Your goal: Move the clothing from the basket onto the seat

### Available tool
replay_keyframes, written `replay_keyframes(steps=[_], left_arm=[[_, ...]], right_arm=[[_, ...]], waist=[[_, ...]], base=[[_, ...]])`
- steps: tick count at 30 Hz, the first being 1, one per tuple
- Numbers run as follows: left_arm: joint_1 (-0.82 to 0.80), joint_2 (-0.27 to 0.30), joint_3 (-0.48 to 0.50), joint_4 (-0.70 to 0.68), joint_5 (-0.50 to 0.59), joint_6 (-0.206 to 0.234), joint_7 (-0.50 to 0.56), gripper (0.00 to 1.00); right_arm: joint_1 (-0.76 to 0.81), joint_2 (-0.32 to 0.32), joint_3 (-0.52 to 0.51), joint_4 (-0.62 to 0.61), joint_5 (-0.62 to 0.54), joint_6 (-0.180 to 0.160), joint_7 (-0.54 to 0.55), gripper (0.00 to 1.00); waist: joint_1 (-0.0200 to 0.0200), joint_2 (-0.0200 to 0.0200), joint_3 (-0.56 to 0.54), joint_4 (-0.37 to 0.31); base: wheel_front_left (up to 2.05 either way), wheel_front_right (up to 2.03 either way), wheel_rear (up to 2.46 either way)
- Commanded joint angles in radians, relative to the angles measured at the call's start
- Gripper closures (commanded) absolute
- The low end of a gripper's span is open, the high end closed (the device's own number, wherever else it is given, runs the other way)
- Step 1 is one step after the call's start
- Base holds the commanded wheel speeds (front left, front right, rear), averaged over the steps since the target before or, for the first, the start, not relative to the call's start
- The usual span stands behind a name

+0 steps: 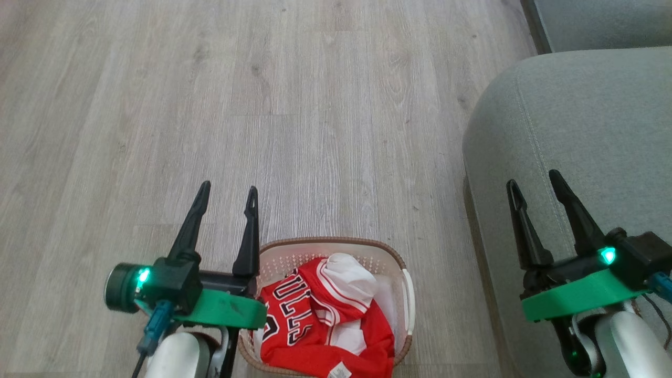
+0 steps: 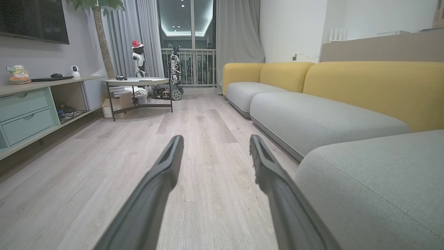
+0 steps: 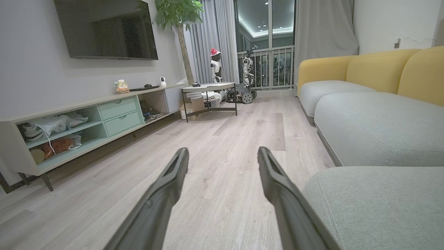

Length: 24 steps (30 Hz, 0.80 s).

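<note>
Left jaws: we are holding the left gripper (image 1: pixel 229 187) with its two dark fingers spread wide, nothing between them, tips pointing out over the floor (image 1: pixel 315 105)
Right jaws: we are carrying the right gripper (image 1: pixel 532 178) spread just as wide and empty, its fingers hovering over the near part of the seat (image 1: pixel 577 131)
Left gripper's place: it is hanging at the left edge of the basket (image 1: pixel 336 242), raised above it and not reaching in
Clothing: the clothing (image 1: pixel 315 320) is lying bunched inside the basket and filling most of it, with red shiny fabric and black lettering uppermost and a white-lined fold heaped toward the middle
Basket's place: it is sitting on the floor between our arms, nearer the left one, close to the seat's front edge but apart from it
Seat's place: it is lying to our right, far larger than the basket
Handling: we are judging the garments light, limp and slick, so they will be sagging and sliding, and a shallow pinch may be slipping off
Where to grip: we are favouring the raised white-and-red fold near the middle, or a bunched ridge beside the lettering, taking several layers deep between the fingers
Risk: the basket is looking light, so cloth catching on the rim may be dragging it along
</note>
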Motion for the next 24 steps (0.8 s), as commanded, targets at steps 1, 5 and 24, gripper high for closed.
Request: replay_keyframes(steps=[1,5,24], left_arm=[[-0.050,0.009,0.029,-0.041,0.008,0.007,-0.012,0.00],[-0.050,0.009,0.029,-0.039,0.007,0.008,-0.012,0.00],[-0.076,0.009,0.018,-0.024,-0.011,0.034,-0.012,0.00]], right_arm=[[-0.041,-0.021,0.015,-0.033,-0.008,0.000,-0.009,0.00],[-0.041,-0.020,0.011,-0.028,-0.008,0.000,-0.009,0.00],[-0.066,-0.036,-0.005,-0.025,0.014,0.000,-0.009,0.00]], waist=[[0.0000,0.0000,0.000,0.000],[0.0000,0.0000,0.000,-0.002],[0.0000,0.0000,0.080,-0.047]], base=[[0.00,0.00,0.00],[0.00,0.00,0.00],[0.00,0.00,0.00]])
